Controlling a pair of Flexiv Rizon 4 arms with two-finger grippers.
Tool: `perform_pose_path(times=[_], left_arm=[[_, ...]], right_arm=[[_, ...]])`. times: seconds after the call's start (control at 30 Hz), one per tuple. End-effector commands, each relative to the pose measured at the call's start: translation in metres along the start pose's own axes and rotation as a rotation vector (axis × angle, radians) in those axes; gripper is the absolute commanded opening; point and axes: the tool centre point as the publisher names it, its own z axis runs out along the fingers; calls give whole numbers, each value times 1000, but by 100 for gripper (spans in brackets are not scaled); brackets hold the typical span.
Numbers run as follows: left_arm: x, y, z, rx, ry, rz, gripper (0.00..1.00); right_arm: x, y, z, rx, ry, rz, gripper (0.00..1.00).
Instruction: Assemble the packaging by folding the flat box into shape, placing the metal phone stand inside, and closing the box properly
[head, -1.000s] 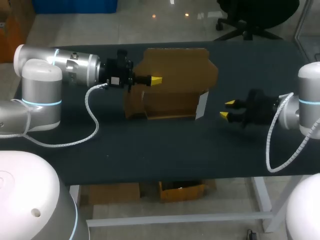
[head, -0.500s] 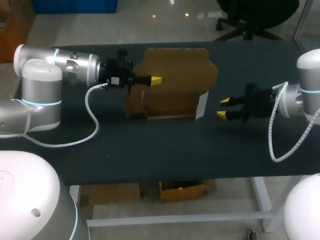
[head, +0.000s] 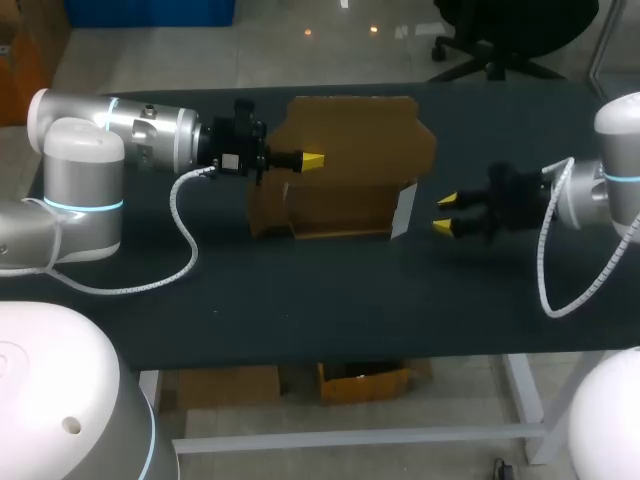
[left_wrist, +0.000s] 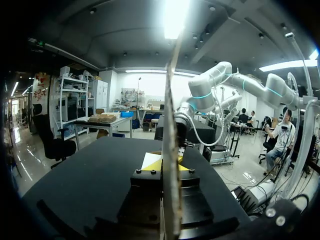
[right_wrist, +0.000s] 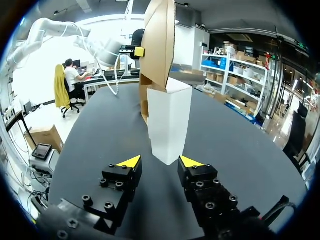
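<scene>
The right jaws, released, have edged left across the bench (head: 300, 290) and now sit just right of the half-folded box (head: 350, 150) at mid-bench, its white end flap (right_wrist: 169, 125) straight ahead of them. The left jaws grasp the box's upright panel. An off-centre push could buckle the flap or skew the box.
</scene>
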Motion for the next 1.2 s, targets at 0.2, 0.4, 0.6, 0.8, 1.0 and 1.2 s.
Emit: perform_pose_path(times=[0.2, 0.4, 0.6, 0.8, 1.0, 1.2], left_arm=[[-1, 6, 1, -1, 4, 0, 0], [-1, 6, 1, -1, 4, 0, 0], [-1, 6, 1, -1, 4, 0, 0], [-1, 6, 1, -1, 4, 0, 0], [-1, 6, 1, -1, 4, 0, 0], [-1, 6, 1, -1, 4, 0, 0]], right_arm=[[-11, 12, 18, -17, 40, -66, 47], [-17, 13, 24, -17, 48, -81, 48], [-21, 14, 33, -24, 49, -76, 48], [-25, 14, 39, -29, 46, -58, 46], [-22, 17, 45, -36, 44, -50, 45], [-17, 21, 48, -46, 39, -49, 44]])
